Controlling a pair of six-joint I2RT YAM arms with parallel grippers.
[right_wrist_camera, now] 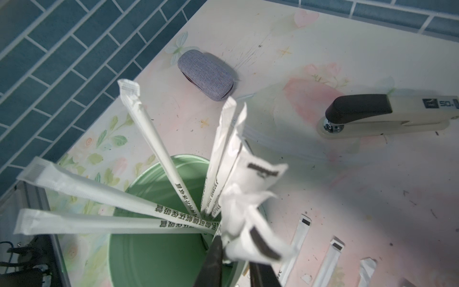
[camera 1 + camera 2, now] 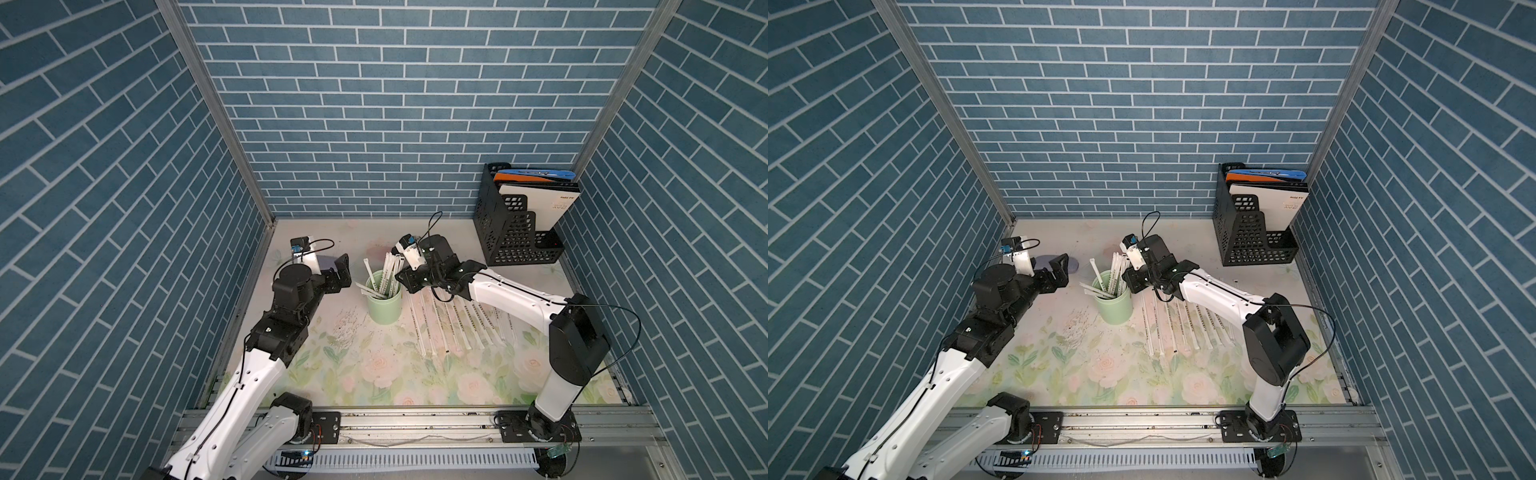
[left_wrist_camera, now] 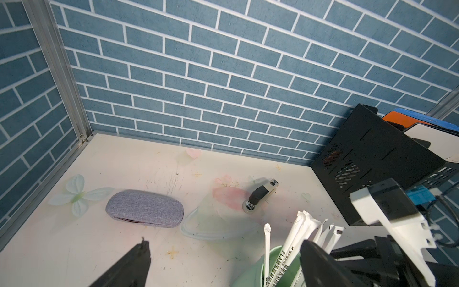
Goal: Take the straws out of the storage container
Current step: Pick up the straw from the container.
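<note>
Right wrist view: several straws (image 1: pixel 159 149) stand fanned in the storage container (image 1: pixel 149 261), which sits upright near the middle of the table (image 2: pixel 374 374). The right gripper (image 1: pixel 236 258) straddles crumpled straw tips, its 2 jaws nearly together; whether they pinch, I cannot tell. Loose straws (image 2: pixel 449 328) lie in a row toward the right edge. The left gripper (image 2: pixel 344 272) hovers beside the container, jaws wide apart, empty.
</note>
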